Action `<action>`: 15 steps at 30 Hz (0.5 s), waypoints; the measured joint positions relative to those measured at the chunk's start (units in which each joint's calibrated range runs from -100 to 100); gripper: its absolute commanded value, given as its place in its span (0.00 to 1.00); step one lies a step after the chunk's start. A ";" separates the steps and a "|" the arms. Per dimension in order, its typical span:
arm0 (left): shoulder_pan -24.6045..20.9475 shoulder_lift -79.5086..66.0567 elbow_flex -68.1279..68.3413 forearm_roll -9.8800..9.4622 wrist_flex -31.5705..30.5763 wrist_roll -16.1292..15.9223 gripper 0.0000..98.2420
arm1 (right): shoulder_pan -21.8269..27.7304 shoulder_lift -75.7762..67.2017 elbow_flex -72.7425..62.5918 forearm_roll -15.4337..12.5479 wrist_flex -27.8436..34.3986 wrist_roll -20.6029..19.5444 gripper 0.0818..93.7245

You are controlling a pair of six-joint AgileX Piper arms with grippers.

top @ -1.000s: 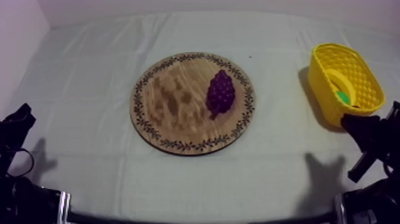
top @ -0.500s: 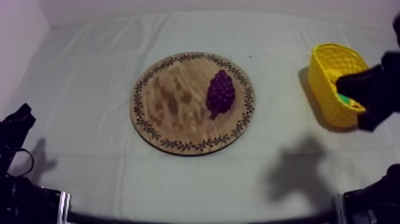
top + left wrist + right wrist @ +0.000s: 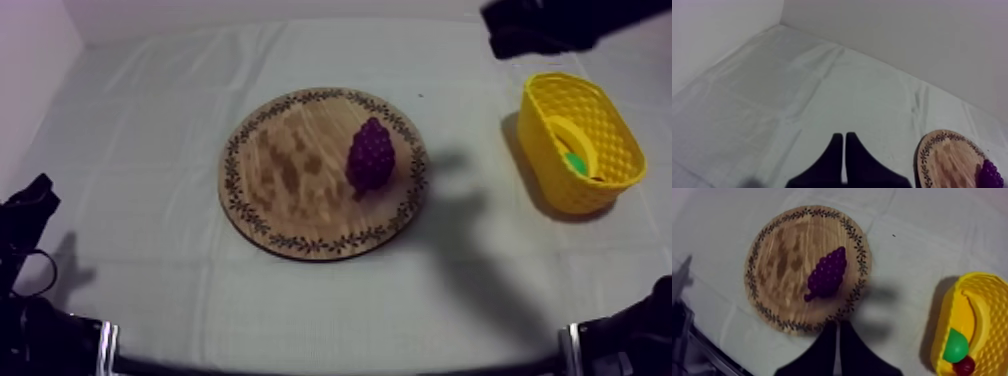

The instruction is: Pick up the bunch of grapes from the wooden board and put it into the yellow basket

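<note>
Right wrist view: right fingers (image 3: 827,348) closed, held high near wooden board (image 3: 779,263); left fingers (image 3: 833,160) closed.

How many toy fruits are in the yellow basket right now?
2 plainly: a green fruit and a small red fruit beside it in the yellow basket. A yellow curved shape there may be a banana; others could be hidden.

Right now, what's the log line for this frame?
grapes: on board; basket: table's right; left claw: shut, empty; right claw: shut, clear of grapes
</note>
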 measured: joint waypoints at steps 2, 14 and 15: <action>0.00 0.00 0.00 0.00 0.00 0.00 0.00 | 0.35 4.27 -3.19 -0.93 1.33 -1.53 0.00; 0.00 0.00 0.00 0.00 0.00 0.00 0.00 | -1.29 24.89 -17.02 -1.76 9.90 -9.54 0.00; 0.00 0.00 0.00 0.00 0.00 0.00 0.00 | -1.14 25.85 -18.02 -1.81 10.35 -9.68 0.01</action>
